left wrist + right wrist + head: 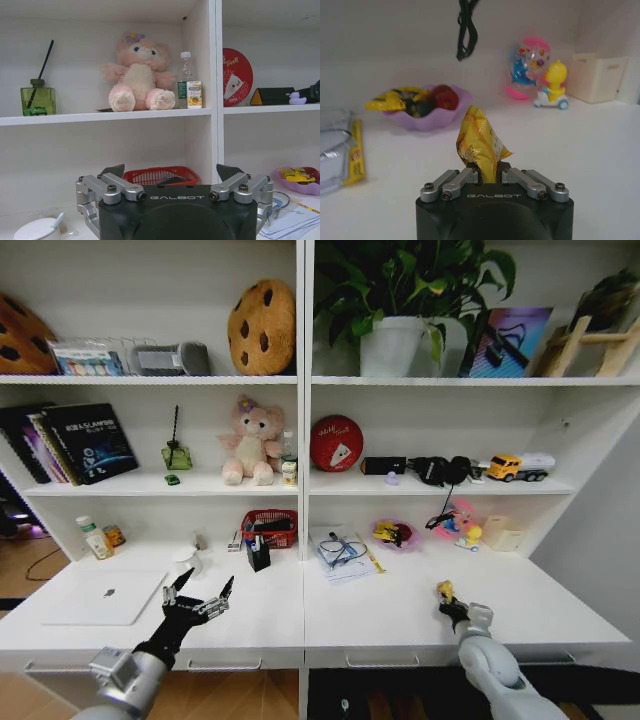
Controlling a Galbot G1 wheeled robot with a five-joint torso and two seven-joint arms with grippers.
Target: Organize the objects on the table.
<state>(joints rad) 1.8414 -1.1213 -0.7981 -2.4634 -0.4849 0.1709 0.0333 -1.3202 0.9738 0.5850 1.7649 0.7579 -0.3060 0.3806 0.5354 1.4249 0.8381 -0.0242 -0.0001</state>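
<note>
Clamping the yellow packet [479,144] between its 2 fingers, our right gripper [452,608] hangs just above the white table [400,615], on its right half near the front edge. Our left gripper [200,593] hovers over the left half with its fingers spread wide apart, just beside the closed silver-white laptop [103,598], which lies flat near the desk's left end.
</note>
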